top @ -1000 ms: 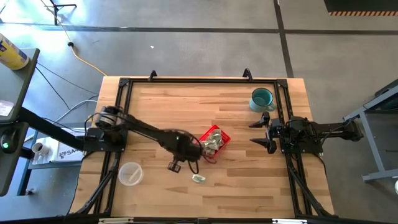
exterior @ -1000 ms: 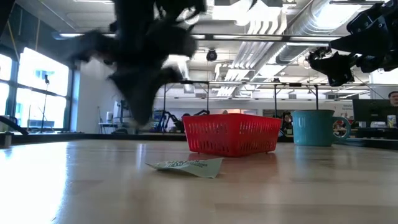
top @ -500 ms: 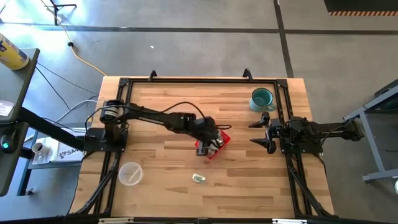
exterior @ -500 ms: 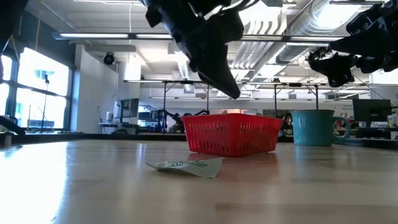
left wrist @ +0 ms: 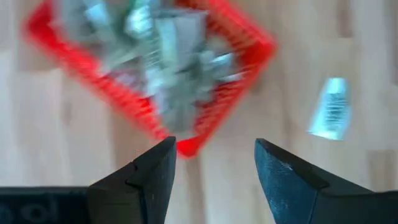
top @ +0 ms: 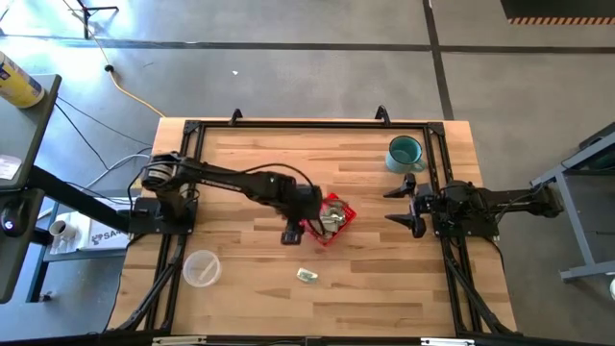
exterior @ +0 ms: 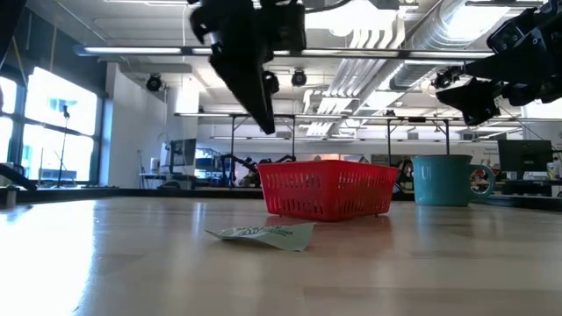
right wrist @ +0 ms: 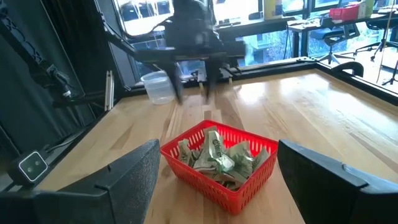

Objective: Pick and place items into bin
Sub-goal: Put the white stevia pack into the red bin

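The left claw has pulled back from over the red mesh basket — half a second ago it hung right above the packets inside, and now it sits just off the basket's near-left corner, above bare worktop. Its fingers stand apart with nothing between them, as the left wrist view shows plainly. That reads as a drop just made: the packet it was carrying has most likely joined the heap of green-and-white packets in the basket.

One loose packet lies flat on the worktop, near the front edge and well apart from the basket, between it and the clear plastic cup. It has not moved over the last second. In the low view it lies in front of the basket, slightly rumpled.

So the job looks nearly finished — that single packet appears to be the only one left out, and the empty left claw is already swinging towards its side.

The right claw waits at the right edge near the teal mug, unchanged, fingers spread wide and empty.
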You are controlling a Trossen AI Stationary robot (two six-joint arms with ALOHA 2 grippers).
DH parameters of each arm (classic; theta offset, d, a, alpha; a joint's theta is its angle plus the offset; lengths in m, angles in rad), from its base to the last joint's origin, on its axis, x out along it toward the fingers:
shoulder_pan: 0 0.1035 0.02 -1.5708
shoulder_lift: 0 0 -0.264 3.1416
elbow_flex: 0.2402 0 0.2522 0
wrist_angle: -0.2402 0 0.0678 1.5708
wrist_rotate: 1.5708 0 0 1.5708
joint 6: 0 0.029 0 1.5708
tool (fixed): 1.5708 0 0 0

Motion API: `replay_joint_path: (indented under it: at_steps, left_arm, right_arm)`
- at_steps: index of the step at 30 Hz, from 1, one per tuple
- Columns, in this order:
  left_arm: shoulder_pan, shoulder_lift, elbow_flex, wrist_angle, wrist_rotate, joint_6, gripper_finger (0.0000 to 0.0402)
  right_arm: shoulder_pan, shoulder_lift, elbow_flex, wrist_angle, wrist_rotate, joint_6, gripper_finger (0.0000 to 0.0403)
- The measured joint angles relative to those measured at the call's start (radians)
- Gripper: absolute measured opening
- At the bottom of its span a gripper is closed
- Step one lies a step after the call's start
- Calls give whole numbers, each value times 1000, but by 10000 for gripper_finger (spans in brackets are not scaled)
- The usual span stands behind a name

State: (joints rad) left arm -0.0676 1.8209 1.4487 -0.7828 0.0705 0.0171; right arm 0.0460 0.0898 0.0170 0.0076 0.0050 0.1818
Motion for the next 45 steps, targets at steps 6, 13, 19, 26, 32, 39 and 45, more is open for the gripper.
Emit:
replay_joint_path:
  at_steps: [6, 13, 19, 26, 32, 39, 45]
  left_arm:
    - [-119, 15, -7, 27, 47, 50, 252]
    - [-233, 28, -90, 157, -7, -20, 253]
    - [-294, 61, -165, 361, 15, -72, 253]
    - [-307, 100, -197, 466, 21, -70, 253]
    - [-306, 178, -195, 576, 55, -75, 253]
    - [-306, 198, -196, 589, 40, -74, 185]
    - [-306, 196, -192, 535, -135, -48, 46]
  right_arm:
    - [0, 15, 0, -2, -1, 0, 314]
    - [0, 16, 0, -2, -1, 0, 314]
    - [0, 16, 0, -3, -1, 0, 314]
    - [0, 16, 0, -1, 0, 0, 314]
    - [0, 19, 0, -2, -1, 0, 314]
    - [0, 27, 0, -4, -1, 0, 314]
    - [0, 28, 0, -2, 0, 0, 314]
